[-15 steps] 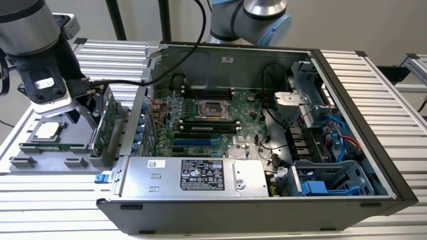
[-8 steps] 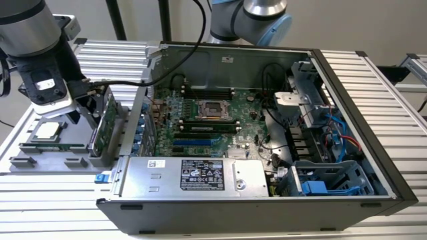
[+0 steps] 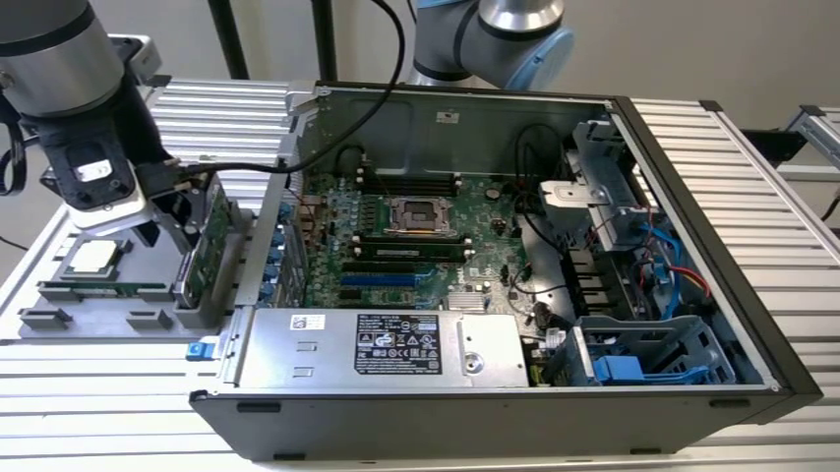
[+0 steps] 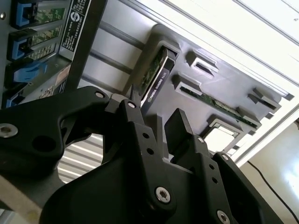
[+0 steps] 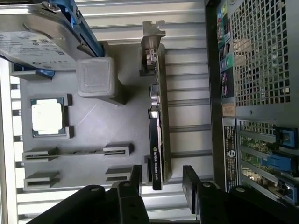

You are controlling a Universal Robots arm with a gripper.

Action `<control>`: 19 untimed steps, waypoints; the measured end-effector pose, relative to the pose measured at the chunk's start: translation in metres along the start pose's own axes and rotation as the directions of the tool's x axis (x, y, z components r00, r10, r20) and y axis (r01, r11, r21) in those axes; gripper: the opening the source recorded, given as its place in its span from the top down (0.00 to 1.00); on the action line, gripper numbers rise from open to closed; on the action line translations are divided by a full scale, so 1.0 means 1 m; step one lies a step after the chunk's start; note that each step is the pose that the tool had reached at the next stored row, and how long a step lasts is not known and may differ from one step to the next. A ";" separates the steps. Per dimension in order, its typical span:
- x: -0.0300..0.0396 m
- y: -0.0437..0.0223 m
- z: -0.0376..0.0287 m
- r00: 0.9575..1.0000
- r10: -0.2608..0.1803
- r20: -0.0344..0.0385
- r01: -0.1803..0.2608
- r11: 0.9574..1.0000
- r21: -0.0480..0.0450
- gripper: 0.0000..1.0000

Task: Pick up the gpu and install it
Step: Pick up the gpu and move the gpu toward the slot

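the pick-up step looks to be in hand. the gripper (image 5: 163,173) hangs over the gpu (image 5: 158,135) with its black fingers spread wide, one to each side of the card and not closed on it. the gpu stands on its thin edge in a slot of the matte grey moulded tray (image 5: 93,116), at the exterior view's left of the open computer case (image 3: 499,433). it has a green board, a black shroud and a shiny metal bracket. a grasp would call for the pads to sit square on its flat faces.
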State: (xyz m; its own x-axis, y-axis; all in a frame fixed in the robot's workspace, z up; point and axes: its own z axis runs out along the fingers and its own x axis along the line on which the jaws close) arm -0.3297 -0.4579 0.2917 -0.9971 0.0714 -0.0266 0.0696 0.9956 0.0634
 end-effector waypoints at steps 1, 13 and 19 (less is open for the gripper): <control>0.0001 0.0006 0.0007 1.000 0.000 0.000 0.000 1.000 0.001 0.00; 0.0007 0.0078 0.0054 1.000 0.000 0.001 0.000 1.000 0.009 0.00; 0.0007 0.0079 0.0061 1.000 0.000 0.001 0.000 1.000 0.009 0.00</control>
State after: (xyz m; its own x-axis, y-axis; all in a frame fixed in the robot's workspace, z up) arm -0.3296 -0.4496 0.2861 -0.9970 0.0719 -0.0274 0.0703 0.9960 0.0546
